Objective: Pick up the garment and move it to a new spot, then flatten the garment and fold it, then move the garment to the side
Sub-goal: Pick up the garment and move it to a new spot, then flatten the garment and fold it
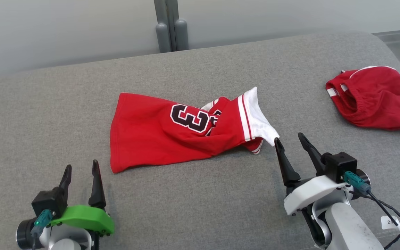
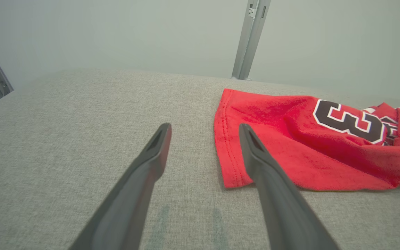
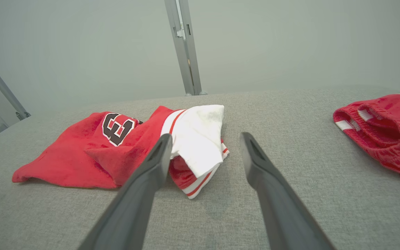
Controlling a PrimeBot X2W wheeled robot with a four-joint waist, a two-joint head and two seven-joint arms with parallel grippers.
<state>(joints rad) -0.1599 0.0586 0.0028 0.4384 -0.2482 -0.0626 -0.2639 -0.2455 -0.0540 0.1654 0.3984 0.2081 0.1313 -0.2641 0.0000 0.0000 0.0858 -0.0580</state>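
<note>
The red jersey (image 1: 186, 128) lies twisted on the grey cushion (image 1: 47, 104). My left gripper (image 1: 82, 164) stands open and empty just off its hem corner. My right gripper (image 1: 289, 137) is open beside its white sleeve (image 1: 260, 121). If I pinch only one layer there, the twist could get dragged along and spoil the flattening.

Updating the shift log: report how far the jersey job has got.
Done: nothing yet; the red jersey lies loose on the grey surface. In hand: both stand open, left pincer by the hem corner, right pincer by the twisted white-trimmed end, nothing held. Left: flattening, folding, moving aside.
</note>
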